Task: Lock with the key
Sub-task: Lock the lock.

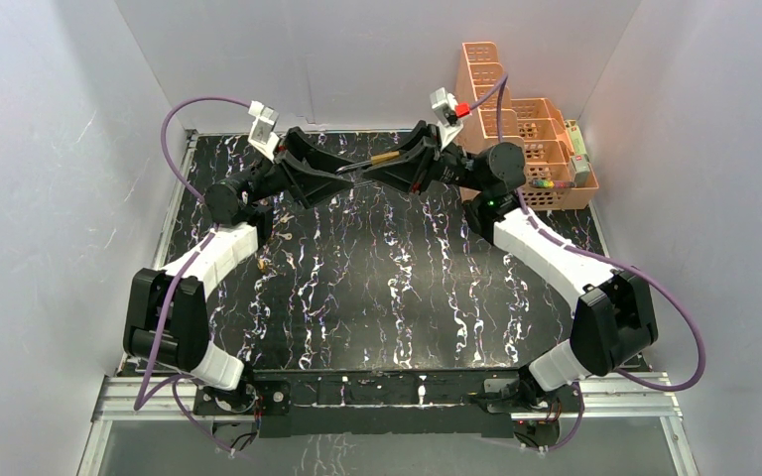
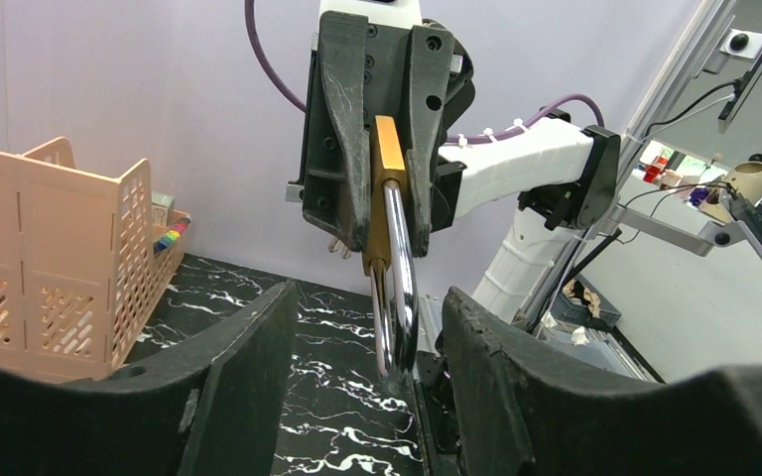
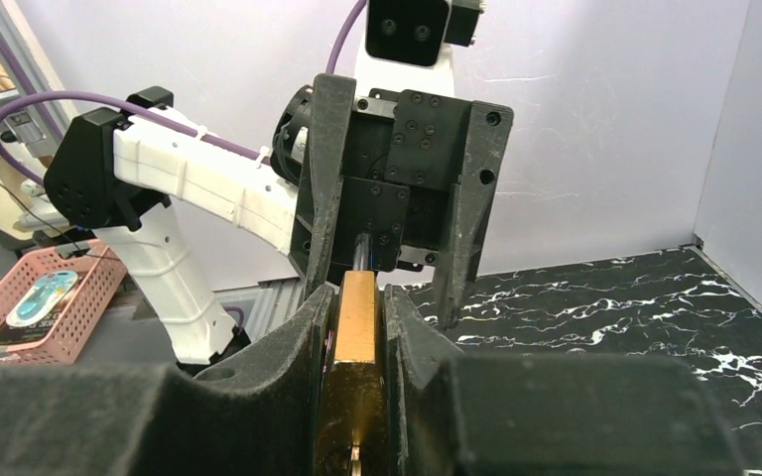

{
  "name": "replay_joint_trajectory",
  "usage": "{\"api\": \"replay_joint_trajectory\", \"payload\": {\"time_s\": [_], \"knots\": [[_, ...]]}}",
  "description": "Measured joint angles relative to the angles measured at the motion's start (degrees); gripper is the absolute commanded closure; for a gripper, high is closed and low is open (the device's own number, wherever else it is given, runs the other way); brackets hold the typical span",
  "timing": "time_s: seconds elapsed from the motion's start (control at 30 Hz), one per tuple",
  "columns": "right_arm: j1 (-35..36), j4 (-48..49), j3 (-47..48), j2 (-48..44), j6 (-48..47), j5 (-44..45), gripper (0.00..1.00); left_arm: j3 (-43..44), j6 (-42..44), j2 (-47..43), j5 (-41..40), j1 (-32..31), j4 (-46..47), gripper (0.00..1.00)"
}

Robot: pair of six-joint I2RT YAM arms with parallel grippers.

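A brass padlock (image 1: 387, 157) hangs in the air over the back of the black marbled mat (image 1: 377, 288). My right gripper (image 3: 359, 317) is shut on its brass body (image 3: 359, 337). Its chrome shackle (image 2: 402, 268) points toward my left gripper (image 2: 367, 337) and sits between that gripper's jaws. They stand open, with a gap on each side of the shackle. In the top view the left gripper (image 1: 347, 177) and right gripper (image 1: 382, 171) face each other tip to tip. What looks like the key (image 1: 283, 236), a small metal piece with a ring, lies on the mat beside the left arm.
Orange slotted baskets (image 1: 516, 129) stand at the back right corner, also in the left wrist view as baskets (image 2: 50, 258). A small brass bit (image 1: 261, 265) lies near the mat's left edge. White walls close in the sides and back.
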Motion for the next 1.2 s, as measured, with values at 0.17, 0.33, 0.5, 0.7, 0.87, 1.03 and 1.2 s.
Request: {"api": "replay_joint_trajectory", "payload": {"time_s": [0.17, 0.33, 0.5, 0.7, 0.87, 1.03, 1.2], "knots": [[-1.11, 1.62, 0.02, 0.0, 1.53, 0.0, 1.0, 0.0, -0.02, 0.0, 0.02, 0.0, -0.02, 0.71], [-1.79, 3.5, 0.02, 0.13, 4.13, 0.44, 1.0, 0.13, 0.9, -0.02, -0.28, -0.09, 0.79, 1.0], [-2.27, 8.07, 0.02, 1.7, 8.17, 1.55, 1.0, 2.45, 1.25, 1.31, -0.13, -0.22, 1.51, 1.0], [-3.13, 11.65, 0.02, 3.65, 10.12, 2.64, 0.48, 7.72, 0.28, 5.01, 2.82, 0.17, 1.27, 1.0], [-4.28, 11.17, -2.08, 1.25, 10.03, 0.44, 0.22, 13.09, -0.33, 7.61, 6.1, 1.42, 0.24, 1.0], [-11.69, 10.97, -7.5, -5.4, 10.19, -1.46, 0.11, 17.55, -0.72, 8.33, 9.22, 4.24, -0.09, 1.0], [-17.31, 13.11, -14.49, -11.67, 9.99, -1.7, 0.1, 25.75, -0.9, 10.32, 11.76, 5.77, -0.85, 1.0]]}}
